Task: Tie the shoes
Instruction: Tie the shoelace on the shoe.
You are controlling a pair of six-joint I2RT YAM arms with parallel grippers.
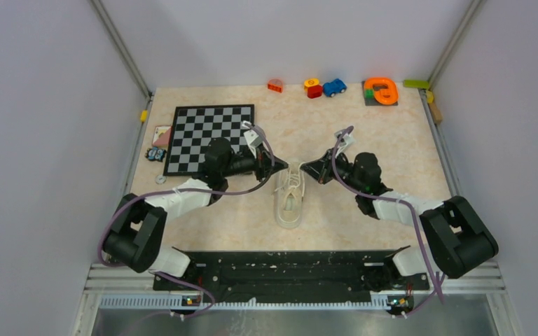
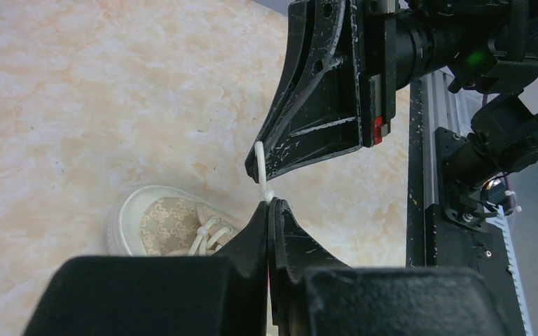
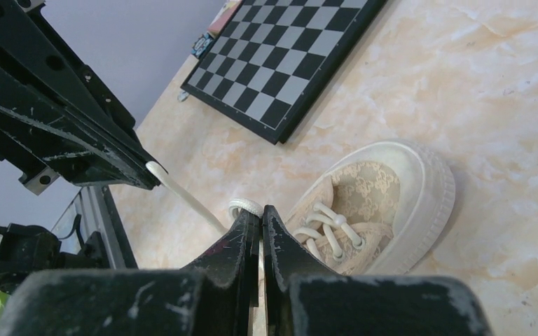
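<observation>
The shoe is a cream low-top sneaker lying mid-table, toe towards the far side. It also shows as the shoe and the shoe. Just above its laced part, my left gripper and right gripper meet tip to tip. The left gripper is shut on a white lace that runs up to the right arm's fingers. The right gripper is shut on a lace loop. A taut lace strand leads from there to the left arm's fingers.
A chessboard lies at the far left, with a card and small items beside it. Along the back edge stand an orange toy, a red-yellow block, a blue car and an orange ring.
</observation>
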